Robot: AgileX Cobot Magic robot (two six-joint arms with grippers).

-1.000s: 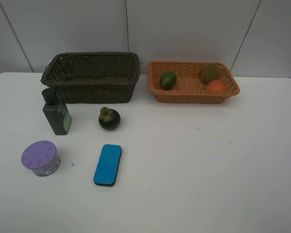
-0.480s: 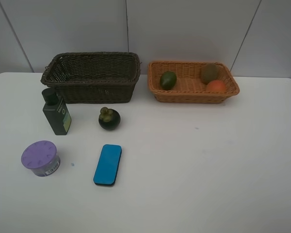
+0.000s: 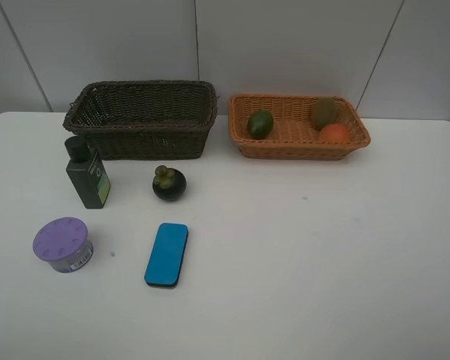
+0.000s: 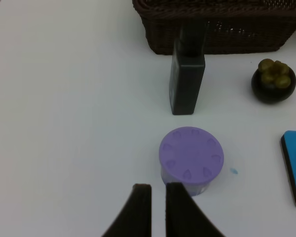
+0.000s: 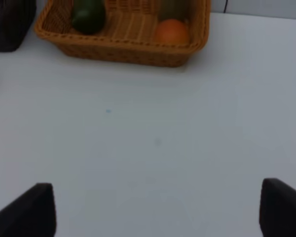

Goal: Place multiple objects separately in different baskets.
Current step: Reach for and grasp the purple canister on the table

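We see left gripper pinched together, right gripper spread wide. Unopened, left may shove the purple-lidded tub, seemingly just ahead.

I am seeing kiwi, peach, green fruit lying in the tan basket; bottle, mangosteen, tub, eraser sitting before the dark basket.

Bare bench spans the right half, up to the orange-tan basket. On the left, bottle, mangosteen, tub and eraser stand apart, with gaps between them.
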